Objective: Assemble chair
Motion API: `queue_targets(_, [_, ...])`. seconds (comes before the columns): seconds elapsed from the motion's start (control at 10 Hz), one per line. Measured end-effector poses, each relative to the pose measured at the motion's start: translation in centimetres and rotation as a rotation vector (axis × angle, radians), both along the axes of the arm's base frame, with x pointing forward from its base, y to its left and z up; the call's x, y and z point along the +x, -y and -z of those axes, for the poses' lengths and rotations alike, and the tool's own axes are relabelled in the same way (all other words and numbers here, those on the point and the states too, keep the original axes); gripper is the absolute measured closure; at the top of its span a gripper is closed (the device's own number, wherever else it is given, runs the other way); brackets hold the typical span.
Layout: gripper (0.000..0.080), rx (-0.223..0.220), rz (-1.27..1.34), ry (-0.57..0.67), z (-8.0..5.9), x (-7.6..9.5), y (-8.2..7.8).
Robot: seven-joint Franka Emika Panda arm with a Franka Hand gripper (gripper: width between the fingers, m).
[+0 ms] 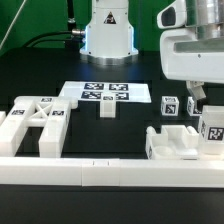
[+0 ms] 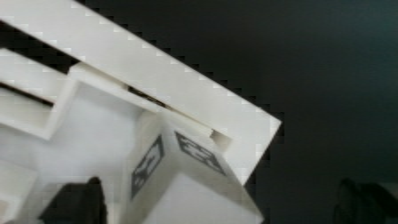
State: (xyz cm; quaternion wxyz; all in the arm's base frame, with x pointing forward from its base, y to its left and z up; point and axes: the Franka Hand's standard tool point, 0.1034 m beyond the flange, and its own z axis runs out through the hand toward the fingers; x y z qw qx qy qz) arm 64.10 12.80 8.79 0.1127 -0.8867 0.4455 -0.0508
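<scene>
Exterior view shows the gripper (image 1: 197,98), jaws spread wide and empty, poised over a tagged chair piece (image 1: 212,126) at the exterior view's right, just beside the notched block (image 1: 172,141) (the X-braced frame (image 1: 35,125) lies well apart), apparently lining up a grasp

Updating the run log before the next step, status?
Gripper open, hovering near notched block. X-braced frame lying apart, unjoined. Nothing seen in the way.
</scene>
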Motion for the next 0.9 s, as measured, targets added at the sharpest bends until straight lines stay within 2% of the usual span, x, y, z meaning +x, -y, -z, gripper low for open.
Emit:
queue_targets(0.2, [0.0151, -0.052, -0.23, 0.0, 0.05, -0.23, 0.23])
queue_targets(0.4, [0.0151, -0.135, -0.519, -0.006, -0.55, 0.33, 0.27])
queue_targets(0.7, [0.0151, -0.178, -0.763, 0.024, -0.55, 0.52, 0.39])
queue_targets(0.9, [0.0151, -0.236, -1.043, 0.027, -0.25, 0.24, 0.49])
